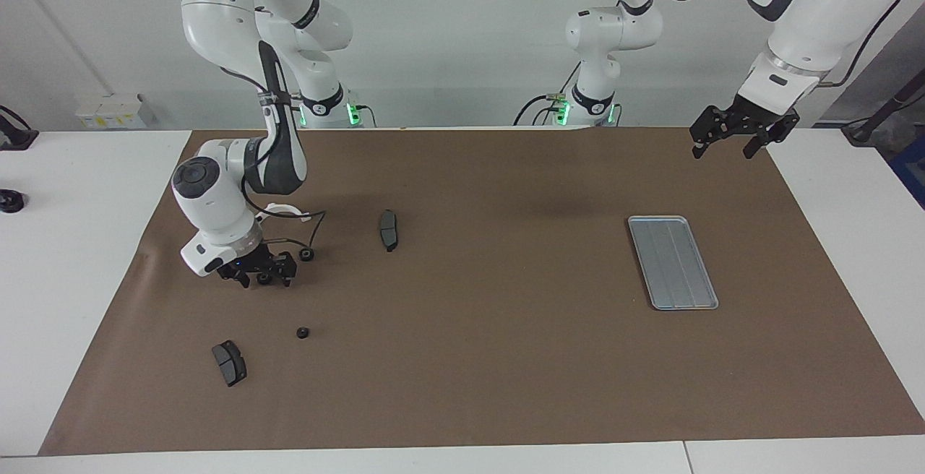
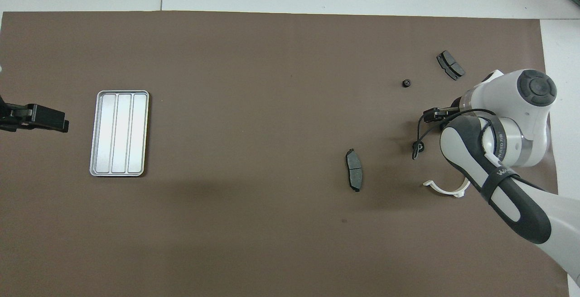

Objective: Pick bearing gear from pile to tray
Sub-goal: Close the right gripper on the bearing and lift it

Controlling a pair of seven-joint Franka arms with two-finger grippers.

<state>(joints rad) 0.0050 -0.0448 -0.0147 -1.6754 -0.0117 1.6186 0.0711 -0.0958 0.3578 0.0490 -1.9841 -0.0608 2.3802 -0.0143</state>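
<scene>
The pile lies at the right arm's end of the mat: black gears, dark brake pads and a white half-ring bracket [image 1: 283, 209]. My right gripper [image 1: 264, 277] is low at the mat, open, its fingers on either side of one gear [image 1: 264, 279]. In the overhead view the right gripper [image 2: 431, 116] and arm hide that gear. A second gear [image 1: 306, 255] lies beside it, nearer the robots. A third gear [image 1: 303, 332] lies farther out. The silver tray [image 1: 672, 262] lies at the left arm's end, empty. My left gripper [image 1: 728, 140] waits open in the air beside the tray.
One brake pad [image 1: 389, 230] lies toward the mat's middle, another brake pad [image 1: 229, 363] lies farther from the robots than the gears. The right arm's cable hangs over the second gear [image 2: 420, 147]. The tray [image 2: 119, 133] sits far from the pile.
</scene>
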